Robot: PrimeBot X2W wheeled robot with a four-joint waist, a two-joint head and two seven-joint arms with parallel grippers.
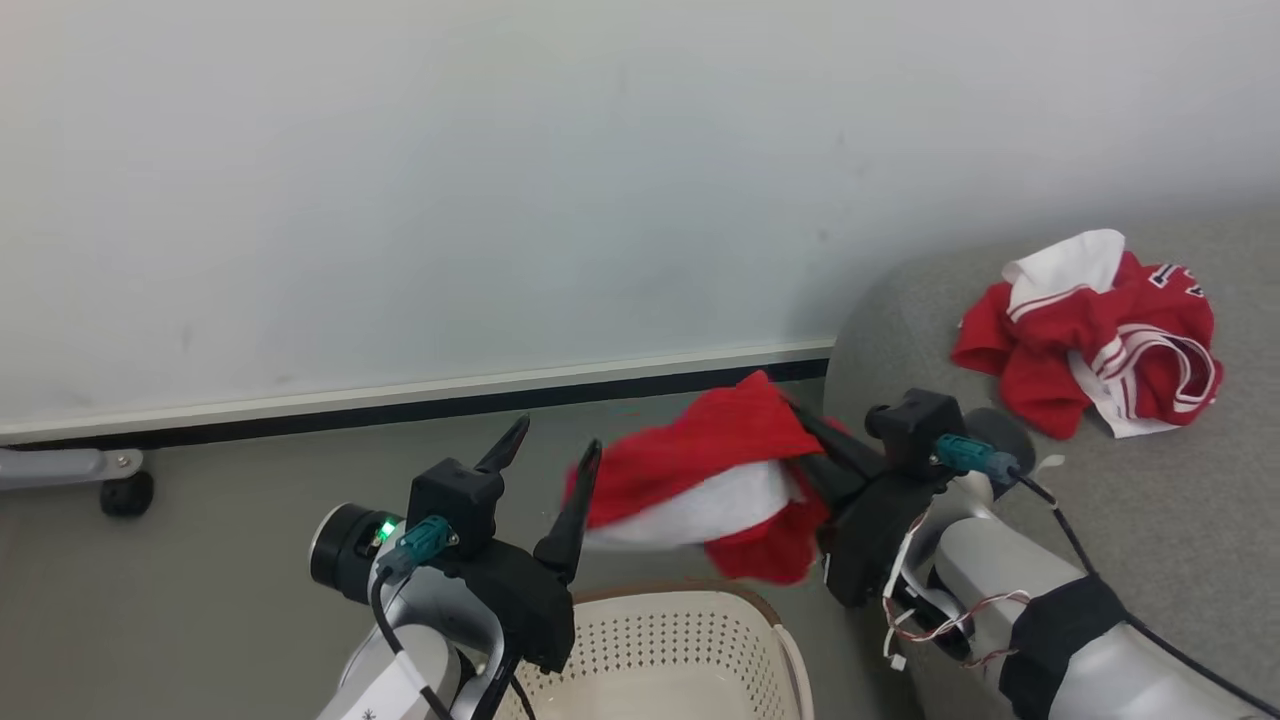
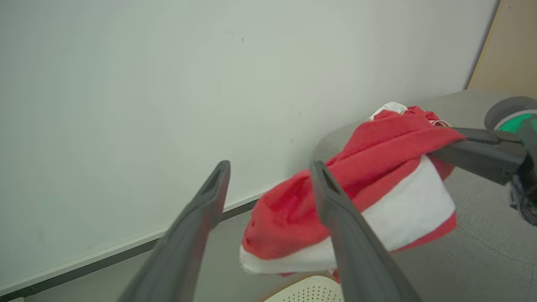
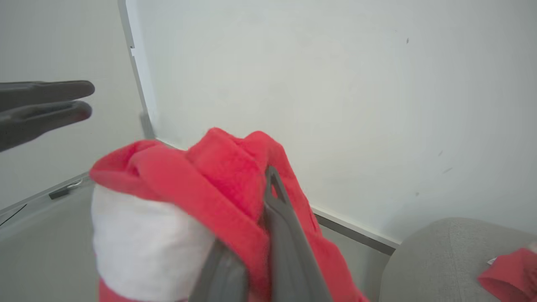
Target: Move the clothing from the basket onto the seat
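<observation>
1. Sofa cushion: I've got wide bare grey room in front of the crumpled red heap at its back.
2. My left gripper, fingers spread, crowds the dangling red cloth.
3. Basket rim sits right below that.

Dark lettering on crumpled red garment, illegible

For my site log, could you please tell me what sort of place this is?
Likely a plain indoor room set up like a living space: a grey sofa seat, a laundry basket, and a bare white wall.
</observation>
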